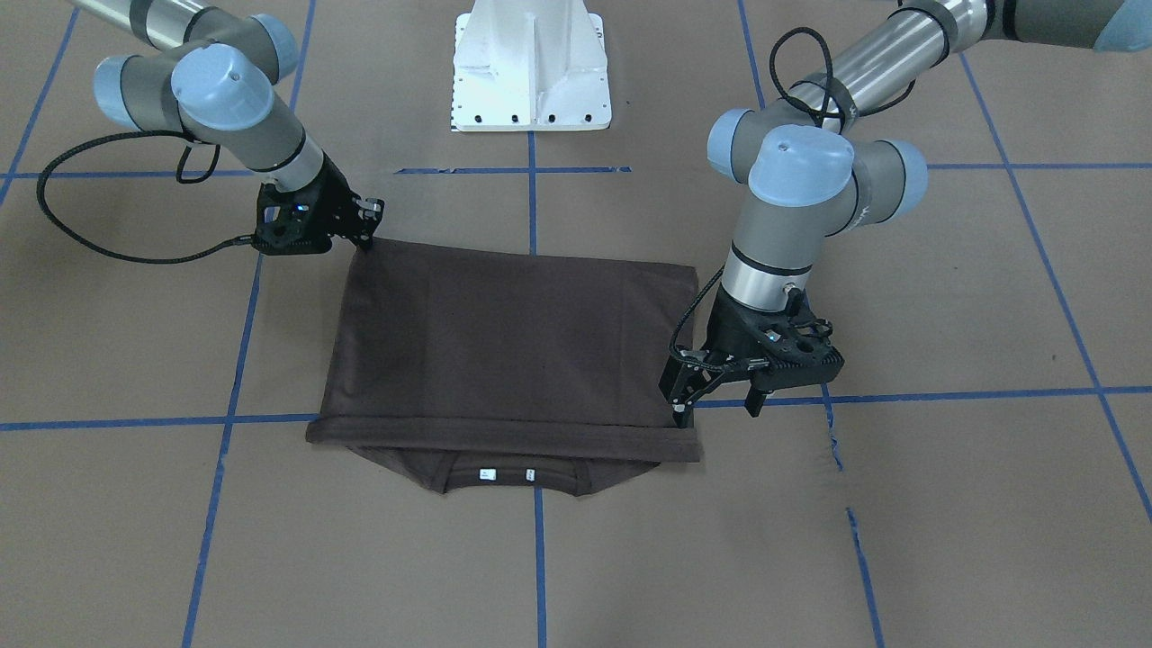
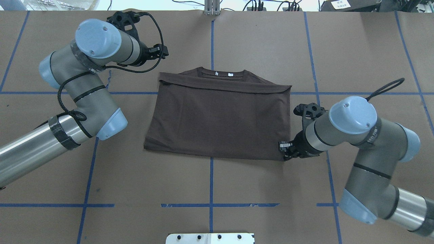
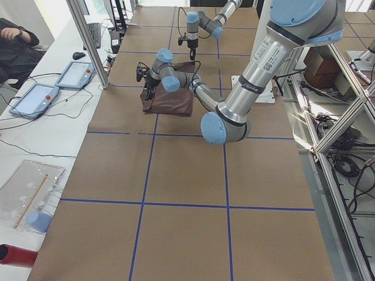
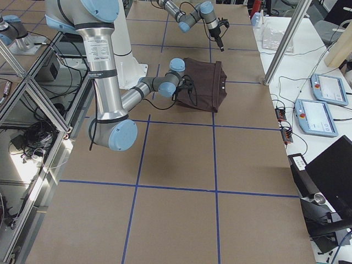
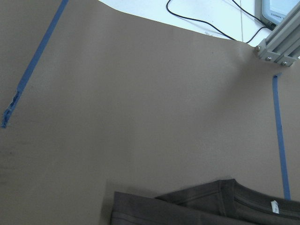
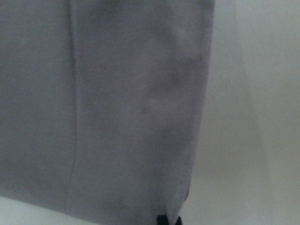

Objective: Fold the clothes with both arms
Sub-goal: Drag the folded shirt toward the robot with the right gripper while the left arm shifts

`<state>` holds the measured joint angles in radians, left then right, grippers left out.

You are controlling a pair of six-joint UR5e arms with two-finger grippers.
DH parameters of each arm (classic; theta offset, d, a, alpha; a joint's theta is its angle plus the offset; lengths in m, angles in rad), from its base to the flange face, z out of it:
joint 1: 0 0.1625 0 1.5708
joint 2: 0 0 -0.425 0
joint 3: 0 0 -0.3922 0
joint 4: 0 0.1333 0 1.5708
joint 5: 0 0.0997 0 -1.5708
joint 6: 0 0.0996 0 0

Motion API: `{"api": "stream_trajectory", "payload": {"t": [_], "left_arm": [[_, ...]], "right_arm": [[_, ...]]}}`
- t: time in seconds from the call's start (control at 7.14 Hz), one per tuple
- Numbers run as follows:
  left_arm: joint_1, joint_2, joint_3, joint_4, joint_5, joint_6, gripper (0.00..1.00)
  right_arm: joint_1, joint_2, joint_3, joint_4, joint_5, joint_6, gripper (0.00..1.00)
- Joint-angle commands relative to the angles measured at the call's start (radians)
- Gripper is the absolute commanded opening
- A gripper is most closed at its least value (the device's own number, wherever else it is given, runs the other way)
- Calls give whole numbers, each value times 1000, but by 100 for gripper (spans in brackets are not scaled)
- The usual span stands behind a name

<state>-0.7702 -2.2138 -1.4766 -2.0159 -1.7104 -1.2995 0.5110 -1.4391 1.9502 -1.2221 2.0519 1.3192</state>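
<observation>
I see the dark brown T-shirt (image 2: pixel 217 122) lying flat on the counter (image 2: pixel 237 183), straight out from the white pedestal (image 1: pixel 531 72). Its lower half is folded up toward the ribbed collar (image 2: pixel 222 72), which peeks out on the side away from the pedestal with white labels (image 2: pixel 230 74) showing. The grey, blue-capped right arm (image 2: pixel 352 125) reaches low, and the right end effector (image 1: pixel 367 225) is pinched on the shirt corner nearest the pedestal. The left arm (image 2: pixel 84 78) bends over the far side. The left end effector (image 1: pixel 717 409) is spread wide, raised beside the corner farthest from the pedestal.
</observation>
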Motion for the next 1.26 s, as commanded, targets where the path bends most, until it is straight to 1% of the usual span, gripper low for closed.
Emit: {"api": "stream_trajectory", "payload": {"t": [0.0, 0.14, 0.28, 0.42, 0.56, 0.7, 0.84, 0.98, 1.12], "left_arm": [[9, 2, -1, -1, 2, -4, 100], [20, 11, -2, -7, 3, -32, 100], [28, 12, -8, -9, 3, -37, 100], [29, 12, -30, -3, -1, -40, 100], [32, 22, -66, 5, -5, -69, 100], [66, 63, -127, 8, -58, -123, 100], [115, 118, -245, 84, -63, -171, 100], [205, 159, -366, 179, -60, -284, 100], [317, 172, -429, 240, -49, -429, 97]], "right_arm": [[-183, -244, 235, 1, -7, 40, 0], [-298, -282, 289, 3, -7, 133, 0], [-392, -282, 303, 3, -25, 215, 0], [-410, -277, 318, 7, -47, 245, 99], [-392, -273, 338, 9, -55, 245, 100], [-321, -270, 340, 9, -55, 244, 100], [-249, -248, 339, 12, -55, 244, 100], [-183, -194, 329, 12, -55, 244, 100], [-114, -169, 325, 12, -52, 241, 100]]}}
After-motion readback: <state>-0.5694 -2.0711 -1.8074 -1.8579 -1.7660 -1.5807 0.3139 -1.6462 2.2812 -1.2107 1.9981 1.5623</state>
